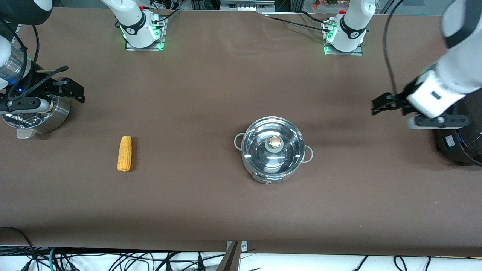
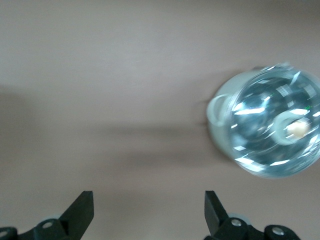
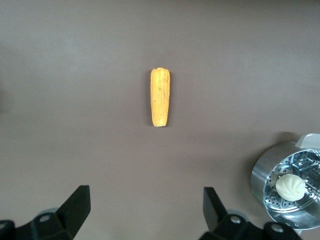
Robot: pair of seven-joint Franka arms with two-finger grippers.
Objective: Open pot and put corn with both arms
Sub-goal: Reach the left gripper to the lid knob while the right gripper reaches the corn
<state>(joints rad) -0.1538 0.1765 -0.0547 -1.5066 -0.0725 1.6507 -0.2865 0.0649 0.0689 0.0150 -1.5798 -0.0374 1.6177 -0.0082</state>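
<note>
Grippers come first: the left gripper (image 1: pixel 378 104) hangs in the air over bare table toward the left arm's end, its two fingers (image 2: pixel 82 210) spread wide with nothing between them. From there the pot (image 1: pixel 273 149) is the closer task thing, so this arm seems meant for the lid. The right gripper (image 1: pixel 73 90) is also spread apart and empty, and it hangs over the steel steamer pot (image 1: pixel 35 116) at the right arm's end of the table. Its wrist camera looks down at the corn (image 3: pixel 160 97), which suggests that this arm is meant to pick the cob.

Both arms are apart from their targets, so the task looks not yet begun. The pot stands near the middle of the table, upright, with the glass lid (image 1: pixel 273 143) on it and the round knob (image 1: pixel 275 142) on top, easy for a grip from above. The corn lies flat on the brown table (image 1: pixel 211 210), well apart from the pot, toward the right arm's end.

By count: two grippers, one pot with one lid and two loop handles, one corn cob, one steamer pot holding one white bun (image 3: pixel 290 186), and one black cooker (image 1: pixel 461 146) at the left arm's end.
</note>
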